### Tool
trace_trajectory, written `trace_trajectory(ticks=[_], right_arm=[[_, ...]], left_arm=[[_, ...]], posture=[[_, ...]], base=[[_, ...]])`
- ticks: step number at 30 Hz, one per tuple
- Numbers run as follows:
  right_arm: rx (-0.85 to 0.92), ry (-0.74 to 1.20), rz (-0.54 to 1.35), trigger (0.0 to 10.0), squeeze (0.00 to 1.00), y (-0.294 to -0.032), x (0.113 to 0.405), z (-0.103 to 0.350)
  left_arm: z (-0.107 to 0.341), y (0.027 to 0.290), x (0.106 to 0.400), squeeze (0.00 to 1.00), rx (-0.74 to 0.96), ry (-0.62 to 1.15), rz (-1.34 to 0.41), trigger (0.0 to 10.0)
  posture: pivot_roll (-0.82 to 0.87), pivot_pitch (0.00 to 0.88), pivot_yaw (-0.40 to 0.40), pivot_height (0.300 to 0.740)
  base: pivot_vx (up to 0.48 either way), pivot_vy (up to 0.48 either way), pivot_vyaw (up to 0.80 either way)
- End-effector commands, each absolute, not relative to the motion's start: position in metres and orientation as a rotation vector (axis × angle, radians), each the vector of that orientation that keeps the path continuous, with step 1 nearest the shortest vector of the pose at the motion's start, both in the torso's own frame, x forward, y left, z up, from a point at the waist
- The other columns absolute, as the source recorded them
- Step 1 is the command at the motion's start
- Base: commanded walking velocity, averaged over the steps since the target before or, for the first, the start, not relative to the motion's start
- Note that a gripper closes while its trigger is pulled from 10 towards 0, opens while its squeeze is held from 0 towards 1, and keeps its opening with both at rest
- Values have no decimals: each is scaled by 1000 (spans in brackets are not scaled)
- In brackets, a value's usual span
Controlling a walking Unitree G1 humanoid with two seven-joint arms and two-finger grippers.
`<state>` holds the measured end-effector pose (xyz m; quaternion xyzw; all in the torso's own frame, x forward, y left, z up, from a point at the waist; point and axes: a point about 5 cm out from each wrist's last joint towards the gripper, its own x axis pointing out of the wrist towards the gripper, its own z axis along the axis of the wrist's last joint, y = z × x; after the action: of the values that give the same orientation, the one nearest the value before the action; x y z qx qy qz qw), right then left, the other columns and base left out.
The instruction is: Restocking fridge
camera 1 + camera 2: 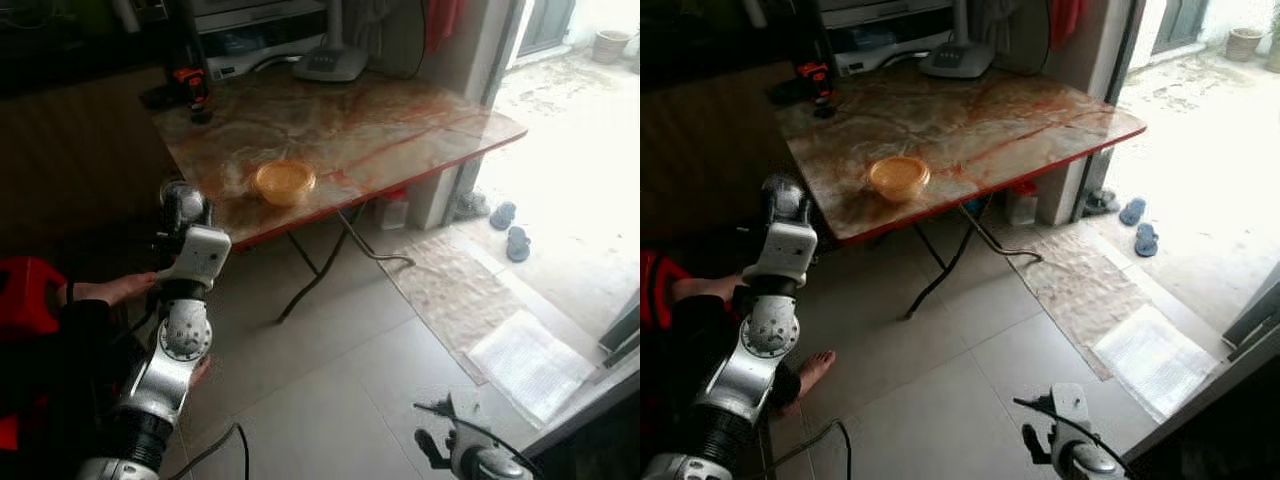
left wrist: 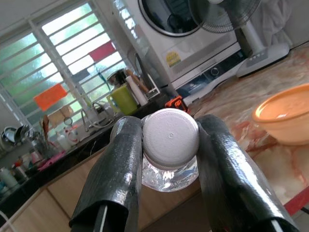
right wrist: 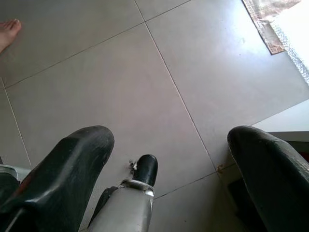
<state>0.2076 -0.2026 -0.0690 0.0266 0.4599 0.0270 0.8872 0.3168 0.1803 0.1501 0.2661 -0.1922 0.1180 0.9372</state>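
My left gripper (image 2: 170,126) is shut on a clear plastic bottle (image 2: 169,138) with a white cap, one black finger on each side of its neck. My left arm (image 1: 192,262) is raised beside the near left corner of a marble-topped table (image 1: 400,130). An orange plastic bowl (image 1: 284,181) sits on the table near its front edge, to the right of the held bottle. My right gripper (image 3: 169,137) hangs low over the grey floor tiles, open, with nothing between its fingers.
A person in dark trousers sits close on my left, a bare foot (image 1: 816,369) on the floor. A fan base (image 1: 330,62) stands at the table's back. A rug (image 1: 450,290) and sandals (image 1: 510,230) lie by the bright doorway.
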Motion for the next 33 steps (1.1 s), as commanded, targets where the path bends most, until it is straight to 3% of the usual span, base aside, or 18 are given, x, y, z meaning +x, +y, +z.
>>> trace_trajectory(ticks=[1, 7, 11, 19, 20, 27, 33], right_arm=[[67, 947, 55, 10000, 0, -200, 210, -68], [65, 951, 64, 10000, 0, -200, 210, -68], [63, 952, 64, 10000, 0, -200, 210, -68], [59, 951, 63, 10000, 0, -201, 211, -67], [57, 952, 64, 10000, 0, -201, 211, -67], [54, 952, 64, 10000, 0, -201, 211, -67], [45, 953, 66, 10000, 0, -202, 210, -67]], left_arm=[[147, 190, 319, 0, 523, -347, 281, 10000], [125, 203, 318, 0, 495, -212, 312, 10000], [90, 218, 313, 0, 445, 0, 320, 10000], [51, 235, 300, 0, 313, 214, 345, 10000], [34, 239, 291, 0, 312, 303, 343, 10000], [3, 242, 273, 0, 319, 473, 323, 10000], [-21, 224, 261, 0, 371, 600, 173, 10000]], posture=[[-82, 32, 21, 740], [-77, 33, 18, 740], [-74, 33, 15, 740], [-76, 36, 8, 740], [-76, 36, 8, 740], [-83, 38, -1, 740], [-83, 37, -8, 740]], base=[[0, 0, 0], [0, 0, 0], [0, 0, 0], [0, 0, 0], [0, 0, 0], [0, 0, 0], [0, 0, 0]])
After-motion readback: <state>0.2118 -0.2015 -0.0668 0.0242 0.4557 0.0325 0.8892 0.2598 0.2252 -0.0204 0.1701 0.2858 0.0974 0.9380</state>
